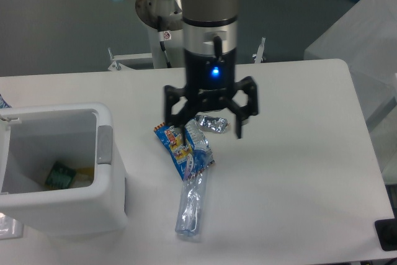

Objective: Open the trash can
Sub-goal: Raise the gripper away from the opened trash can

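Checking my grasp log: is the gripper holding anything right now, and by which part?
Nothing is held. The gripper is open and empty above the wrappers, away from the open trash can.
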You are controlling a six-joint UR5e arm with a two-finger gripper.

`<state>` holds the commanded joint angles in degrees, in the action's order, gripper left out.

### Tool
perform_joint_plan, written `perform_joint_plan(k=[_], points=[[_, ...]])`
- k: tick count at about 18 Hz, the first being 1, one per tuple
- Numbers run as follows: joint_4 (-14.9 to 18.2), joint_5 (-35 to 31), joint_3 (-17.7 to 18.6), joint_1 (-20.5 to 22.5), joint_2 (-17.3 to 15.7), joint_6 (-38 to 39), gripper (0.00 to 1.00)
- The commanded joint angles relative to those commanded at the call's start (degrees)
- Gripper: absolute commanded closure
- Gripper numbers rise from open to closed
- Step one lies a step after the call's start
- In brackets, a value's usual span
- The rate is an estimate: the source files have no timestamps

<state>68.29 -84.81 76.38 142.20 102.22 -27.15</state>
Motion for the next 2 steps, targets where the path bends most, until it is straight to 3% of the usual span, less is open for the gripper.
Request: perform_joint_plan(k=[2], points=[[0.1, 0.1, 0.1, 2.1, -0.1, -0.8, 0.0]])
